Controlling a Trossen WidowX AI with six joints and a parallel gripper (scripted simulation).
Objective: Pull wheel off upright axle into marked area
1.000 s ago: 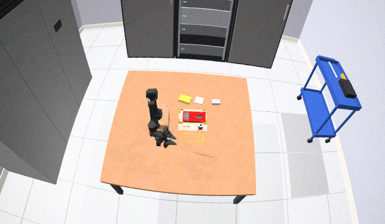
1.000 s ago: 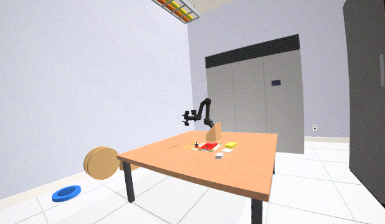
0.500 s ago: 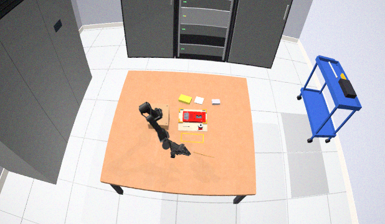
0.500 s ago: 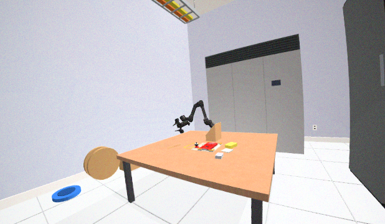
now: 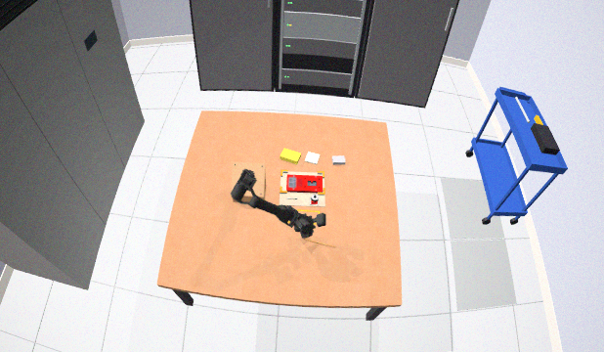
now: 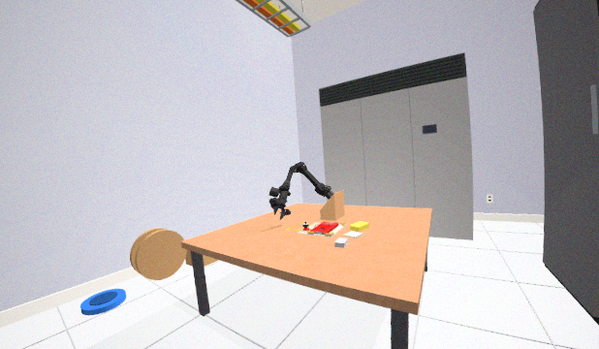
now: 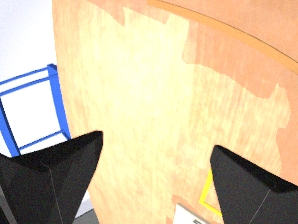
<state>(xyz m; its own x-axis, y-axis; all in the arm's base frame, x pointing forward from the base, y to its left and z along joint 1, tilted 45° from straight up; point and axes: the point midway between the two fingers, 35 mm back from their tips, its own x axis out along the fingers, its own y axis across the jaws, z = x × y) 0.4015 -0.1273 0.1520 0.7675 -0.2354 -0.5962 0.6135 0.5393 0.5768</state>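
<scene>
The wheel (image 5: 314, 199) (image 6: 305, 225) is small, red, white and black, and sits on its upright axle at the near corner of a pale board (image 5: 284, 198), beside a red block (image 5: 305, 183) (image 6: 326, 227). My gripper (image 5: 310, 231) (image 6: 281, 211) (image 7: 158, 147) is open and empty. It hangs above the table just in front of the board, apart from the wheel. A yellow line of the marked area (image 7: 206, 197) shows in the wrist view; in the top view my arm covers most of it.
A thin stick (image 5: 322, 242) (image 7: 220, 24) lies on the table in front of the gripper. A yellow block (image 5: 290, 155), a white block (image 5: 312, 157) and a grey block (image 5: 338, 159) lie behind the board. A blue cart (image 5: 517, 152) stands right of the table.
</scene>
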